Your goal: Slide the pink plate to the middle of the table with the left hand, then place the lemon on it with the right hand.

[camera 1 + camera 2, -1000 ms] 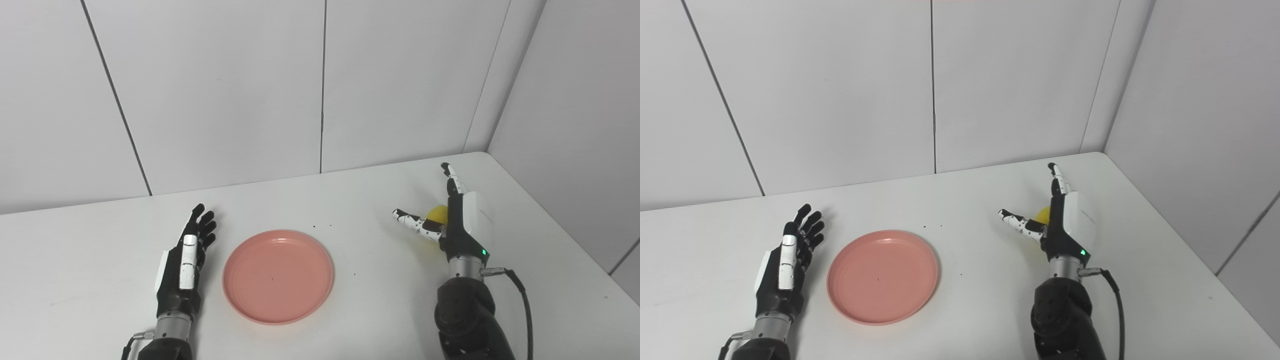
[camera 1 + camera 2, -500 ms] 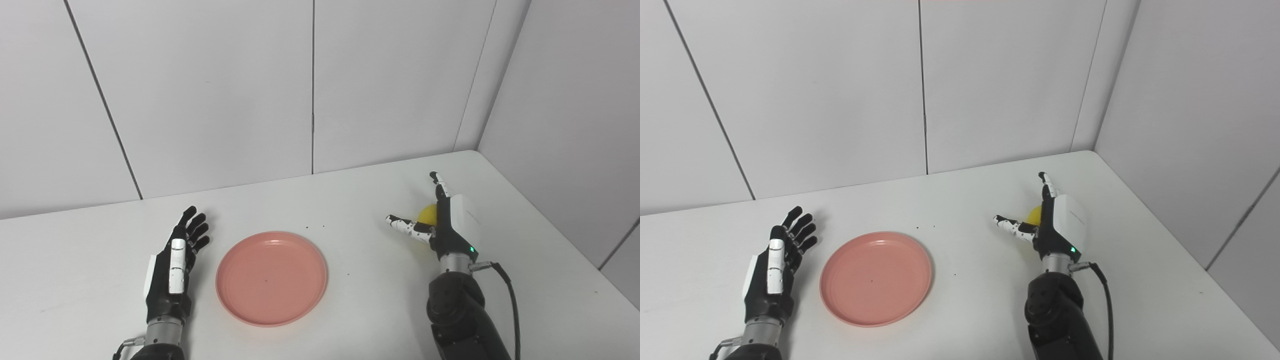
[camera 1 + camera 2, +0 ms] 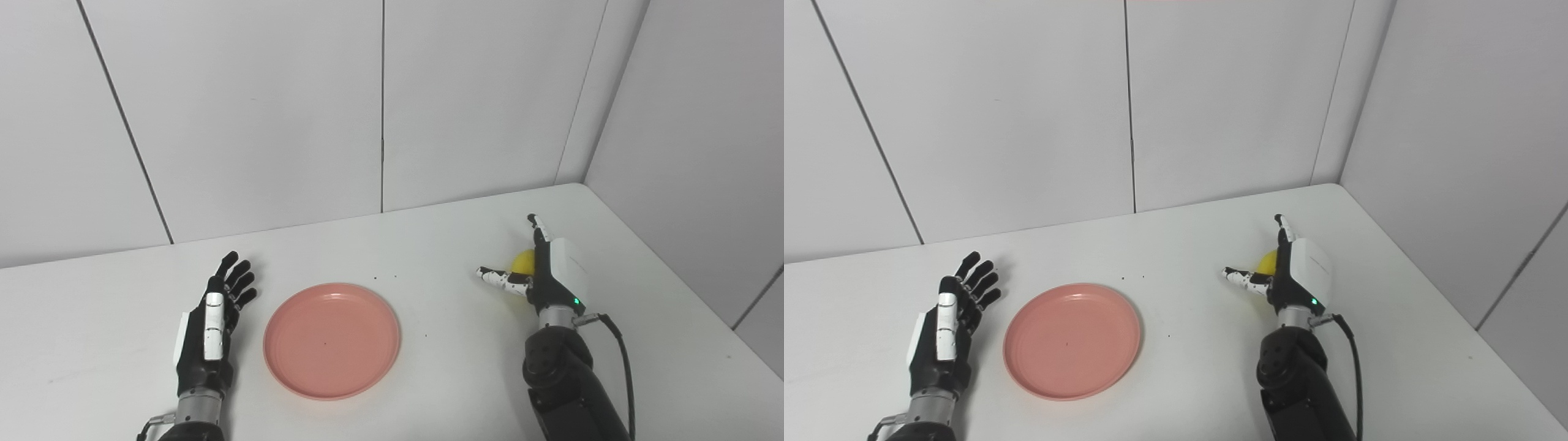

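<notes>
Left eye view: pink plate (image 3: pixel 332 340) flat on white worktop (image 3: pixel 110 318), near the front edge and roughly mid-width, nothing on it. Left hand (image 3: pixel 208 334) just beside the plate's left rim, apart from it, palm turned inward on edge, dark fingers (image 3: pixel 236 275) straight and slightly fanned, holding nothing. Right hand (image 3: pixel 548 272) well to the right of the plate, also on edge, white back plate facing right, small green light lit near the wrist. Fingers (image 3: pixel 539 228) of that hand extended away from the camera, thumb stuck out leftward, wide gap between them. Lemon (image 3: pixel 523 261) sitting in that gap against the palm side, mostly hidden behind the hand, only a yellow curve showing; seemingly resting on the worktop and not clasped, though contact with the palm hard to judge from either view. Black cable (image 3: pixel 621 361) trailing from the right wrist down along the forearm. Few dark specks scattered on the worktop between plate and lemon
</notes>
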`<state>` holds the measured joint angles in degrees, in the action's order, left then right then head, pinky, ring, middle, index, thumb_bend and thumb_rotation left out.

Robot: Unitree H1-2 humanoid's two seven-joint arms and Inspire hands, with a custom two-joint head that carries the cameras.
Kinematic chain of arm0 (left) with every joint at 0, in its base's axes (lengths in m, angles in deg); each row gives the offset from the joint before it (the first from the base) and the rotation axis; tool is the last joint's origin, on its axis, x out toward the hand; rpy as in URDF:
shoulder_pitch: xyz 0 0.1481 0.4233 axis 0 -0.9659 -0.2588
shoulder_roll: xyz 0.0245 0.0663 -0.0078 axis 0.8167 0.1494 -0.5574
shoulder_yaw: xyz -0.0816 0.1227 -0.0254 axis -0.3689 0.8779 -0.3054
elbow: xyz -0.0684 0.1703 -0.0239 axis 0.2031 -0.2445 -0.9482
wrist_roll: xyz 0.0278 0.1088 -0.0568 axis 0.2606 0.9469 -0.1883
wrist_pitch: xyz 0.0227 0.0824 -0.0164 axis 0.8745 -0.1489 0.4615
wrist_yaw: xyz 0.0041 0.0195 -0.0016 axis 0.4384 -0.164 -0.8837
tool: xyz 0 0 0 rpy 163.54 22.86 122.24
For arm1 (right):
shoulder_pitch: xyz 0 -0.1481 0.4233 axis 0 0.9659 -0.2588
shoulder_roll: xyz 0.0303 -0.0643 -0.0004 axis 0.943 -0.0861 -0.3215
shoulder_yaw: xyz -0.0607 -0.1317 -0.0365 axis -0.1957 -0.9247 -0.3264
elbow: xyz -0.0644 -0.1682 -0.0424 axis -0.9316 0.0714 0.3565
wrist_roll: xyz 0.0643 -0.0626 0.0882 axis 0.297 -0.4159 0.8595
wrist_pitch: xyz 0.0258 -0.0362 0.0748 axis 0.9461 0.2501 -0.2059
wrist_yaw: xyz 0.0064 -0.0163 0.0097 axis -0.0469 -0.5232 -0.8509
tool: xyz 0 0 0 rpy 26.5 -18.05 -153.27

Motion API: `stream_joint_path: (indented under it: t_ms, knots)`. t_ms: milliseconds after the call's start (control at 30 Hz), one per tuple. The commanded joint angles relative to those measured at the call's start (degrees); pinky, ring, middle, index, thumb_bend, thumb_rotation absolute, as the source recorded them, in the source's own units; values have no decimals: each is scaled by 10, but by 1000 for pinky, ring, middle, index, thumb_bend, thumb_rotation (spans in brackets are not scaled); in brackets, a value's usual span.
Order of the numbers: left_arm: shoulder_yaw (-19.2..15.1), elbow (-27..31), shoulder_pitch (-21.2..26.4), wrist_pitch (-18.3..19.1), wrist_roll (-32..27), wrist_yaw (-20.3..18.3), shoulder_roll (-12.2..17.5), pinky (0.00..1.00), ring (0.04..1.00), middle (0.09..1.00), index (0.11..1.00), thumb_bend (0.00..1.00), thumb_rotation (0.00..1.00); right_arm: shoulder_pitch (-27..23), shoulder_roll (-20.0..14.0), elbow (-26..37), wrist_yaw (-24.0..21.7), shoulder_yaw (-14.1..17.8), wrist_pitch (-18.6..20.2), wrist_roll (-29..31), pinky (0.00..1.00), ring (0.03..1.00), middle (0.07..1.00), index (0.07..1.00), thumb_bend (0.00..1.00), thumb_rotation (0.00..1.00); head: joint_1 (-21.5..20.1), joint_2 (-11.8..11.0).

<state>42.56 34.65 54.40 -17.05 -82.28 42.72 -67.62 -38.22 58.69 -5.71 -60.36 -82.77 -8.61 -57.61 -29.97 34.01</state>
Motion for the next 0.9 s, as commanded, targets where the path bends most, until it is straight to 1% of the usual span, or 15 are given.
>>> stream_joint_path:
  t_ms: [0, 133, 200, 233, 367, 400, 433, 467, 533, 567, 633, 700, 733, 800, 867]
  knots:
    - [-6, -5, -20, -4, -6, -7, 8, 856, 883, 886, 873, 685, 1000, -23, -16, 4, 12, 0, -1, 2, 814, 874, 879, 876, 819, 226, -1, -1]
    - [-6, -4, -20, -3, -5, -7, 9, 854, 882, 884, 871, 689, 1000, -23, -18, -7, 18, 2, -5, 11, 803, 868, 876, 866, 798, 166, -1, 2]
    - [-5, -4, -21, -2, -8, -9, 9, 857, 885, 888, 875, 693, 1000, -22, -19, -9, 19, 2, -4, 12, 784, 855, 868, 858, 766, 106, 0, 2]
    - [-5, -3, -21, -1, -8, -9, 9, 857, 885, 887, 875, 698, 1000, -21, -20, -9, 19, 1, -4, 12, 761, 838, 858, 856, 745, 62, 0, 2]
    - [-6, 0, -21, 1, -9, -9, 8, 859, 886, 889, 878, 696, 1000, -17, -21, -10, 20, 3, -6, 22, 697, 789, 848, 849, 714, 5, 2, 3]
    - [-6, 1, -22, 2, -9, -9, 8, 857, 886, 888, 876, 701, 1000, -16, -21, -10, 21, 2, -5, 24, 608, 724, 840, 844, 687, 2, 2, 3]
    - [-6, 1, -22, 2, -9, -8, 7, 857, 885, 887, 875, 702, 1000, -15, -21, -11, 22, 3, -6, 27, 578, 701, 838, 843, 677, 1, 2, 3]
    - [-6, 2, -22, 2, -8, -8, 7, 855, 884, 886, 874, 699, 1000, -15, -21, -11, 24, 3, -6, 30, 496, 628, 820, 835, 646, 0, 4, 4]
    - [-6, 3, -23, 3, -9, -8, 6, 854, 883, 885, 874, 699, 1000, -12, -21, -8, 28, 4, -8, 36, 436, 617, 798, 825, 592, 0, 4, 4]
    - [-7, 4, -23, 4, -10, -8, 6, 853, 884, 885, 874, 697, 1000, -11, -19, -3, 28, 5, -8, 40, 429, 636, 791, 818, 525, 0, 4, 4]
    - [-7, 4, -22, 4, -11, -9, 6, 851, 883, 885, 874, 696, 1000, -9, -13, 4, 30, 12, -7, 54, 425, 638, 795, 807, 451, 0, 4, 4]
    - [-8, 5, -22, 5, -13, -9, 5, 852, 882, 884, 872, 697, 1000, -8, -9, 9, 32, 16, -7, 64, 414, 589, 810, 786, 414, 0, 4, 5]
    - [-7, 7, -23, 6, -11, -8, 5, 852, 882, 884, 872, 697, 1000, -7, -8, 8, 37, 17, -11, 65, 413, 581, 812, 783, 410, 0, 6, 6]
    - [-6, 11, -23, 9, -8, -6, 5, 848, 882, 884, 871, 690, 1000, -5, -8, 8, 45, 17, -15, 66, 411, 489, 773, 746, 453, 0, 4, 7]
    - [-6, 13, -24, 11, -8, -5, 5, 851, 883, 884, 872, 690, 1000, -5, -8, 7, 50, 14, -14, 65, 410, 455, 711, 690, 467, 0, 4, 7]
